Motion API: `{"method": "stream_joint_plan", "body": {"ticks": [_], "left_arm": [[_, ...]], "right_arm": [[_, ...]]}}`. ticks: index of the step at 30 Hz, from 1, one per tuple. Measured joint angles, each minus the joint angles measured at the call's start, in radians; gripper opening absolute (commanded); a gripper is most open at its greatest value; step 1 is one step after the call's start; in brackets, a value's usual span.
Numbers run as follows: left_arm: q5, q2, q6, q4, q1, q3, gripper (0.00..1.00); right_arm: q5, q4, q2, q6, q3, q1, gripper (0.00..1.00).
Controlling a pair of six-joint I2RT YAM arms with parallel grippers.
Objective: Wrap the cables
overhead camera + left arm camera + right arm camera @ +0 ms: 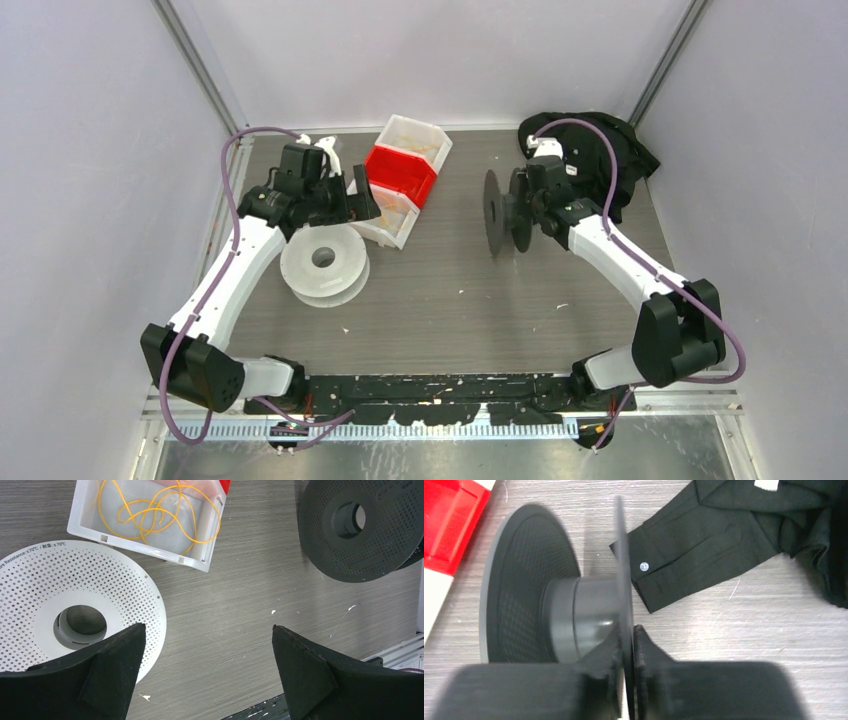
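1. The cables [150, 515] are thin yellow-orange cord lying in loose overlapping loops inside a white bin [210, 565] on the grey table [240, 605].
2. The left gripper [208, 630] hangs above the table with its jaws wide apart and nothing between them. In the left wrist view the cables sit at about 11 o'clock from the gap between the jaws, well apart from both fingers and touched by neither.
3. A white perforated spool [100, 580] lies flat at 9 o'clock from that gap. Its near rim passes under the left-hand finger in this view, and its far rim is just beside the white bin's near wall.
4. The right gripper [626, 632] is clamped on a black spool [524, 605]. Its two fingers press on either side of the thin near flange, at the flange's lower edge as the right wrist camera sees it.
5. The black spool stands on its edge, with its grey hub and far flange at 9 o'clock from the jaws.
6. No cord shows in the right wrist view. From above, the bin holding the cables is at 9 o'clock from the right gripper, well apart from it, with the black spool between them.
7. A red bin [400, 172] is nested with the white bins, at 12 o'clock from the cables' bin in the top view.
8. A black garment [724, 530] lies crumpled at 1 o'clock from the right jaws, one cuff with a white button reaching close behind the held flange.
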Motion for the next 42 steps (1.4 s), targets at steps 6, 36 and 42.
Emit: {"method": "stream_joint_plan", "body": {"ticks": [6,36,42], "left_arm": [[0.000,0.000,0.000,0.002,0.000,-0.003,0.98],[-0.016,-0.006,0.000,-0.005,0.000,-0.019,0.98],[-0.015,-0.006,0.000,-0.005,0.000,-0.021,0.98]], "right_arm": [[-0.051,0.001,0.037,-0.040,0.043,0.000,0.01],[-0.160,0.140,0.399,-0.146,0.365,-0.037,0.48],[-0.143,0.141,0.393,-0.132,0.356,-0.037,0.65]]}}
